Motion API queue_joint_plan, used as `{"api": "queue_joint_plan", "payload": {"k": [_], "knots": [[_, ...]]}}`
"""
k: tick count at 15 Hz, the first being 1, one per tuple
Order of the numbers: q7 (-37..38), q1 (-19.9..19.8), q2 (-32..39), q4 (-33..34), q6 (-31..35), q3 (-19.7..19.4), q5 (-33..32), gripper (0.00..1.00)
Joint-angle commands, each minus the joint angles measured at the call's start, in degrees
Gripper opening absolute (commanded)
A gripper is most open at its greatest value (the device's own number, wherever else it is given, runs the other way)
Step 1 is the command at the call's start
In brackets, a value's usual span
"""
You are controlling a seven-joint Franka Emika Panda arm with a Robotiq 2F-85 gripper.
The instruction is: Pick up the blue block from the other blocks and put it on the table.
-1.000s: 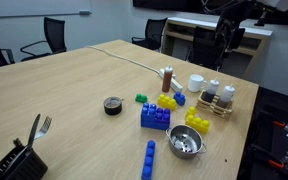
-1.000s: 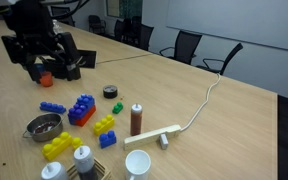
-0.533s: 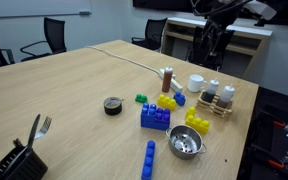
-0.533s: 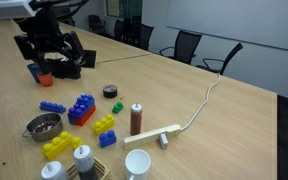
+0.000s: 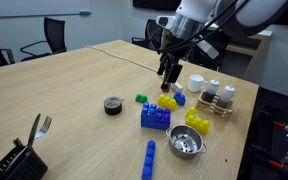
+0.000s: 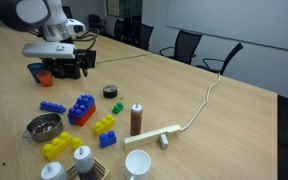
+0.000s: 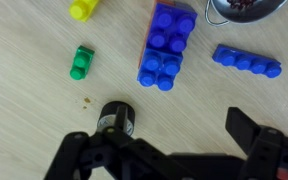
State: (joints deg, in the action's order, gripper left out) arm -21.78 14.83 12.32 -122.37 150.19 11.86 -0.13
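Observation:
Two alike blue blocks [image 7: 160, 66] lie joined end to end in the wrist view. In both exterior views they form one blue stack [image 5: 155, 116] [image 6: 81, 106], with an orange brick showing under it in the second. Among the other blocks are a small green brick [image 7: 81, 62] [image 5: 141, 98], yellow bricks [image 5: 197, 122] [image 6: 104, 124] and a long narrow blue bar [image 7: 246, 61] [image 5: 148, 160]. My gripper [image 7: 164, 150] [image 5: 169, 72] [image 6: 69, 66] is open and empty. It hangs above the table [image 5: 64, 90], well above and a little behind the blocks.
A black tape roll [image 7: 114, 118] [image 5: 112, 105] lies just under my left finger. A metal bowl [image 5: 185, 143], a brown bottle [image 6: 136, 119], a white cup [image 5: 196, 83], a shaker rack [image 5: 220, 98], a fork holder [image 5: 24, 155] and a cable [image 6: 209, 95] stand around.
The arm has swung in from the back of the table and come down, so the gripper now hangs over the blocks.

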Motion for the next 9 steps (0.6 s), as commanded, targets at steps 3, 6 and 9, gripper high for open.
{"api": "queue_joint_plan", "payload": {"k": [3, 6, 9], "knots": [[0.54, -1.59, 7.72, 4.16, 1.57, 1.91, -2.47, 1.0], [0.59, -1.66, 10.77, 6.43, 1.58, 1.8, -3.83, 1.0], [0.33, -1.94, 10.86, 6.75, 1.26, 2.27, -3.06, 1.0]]}}
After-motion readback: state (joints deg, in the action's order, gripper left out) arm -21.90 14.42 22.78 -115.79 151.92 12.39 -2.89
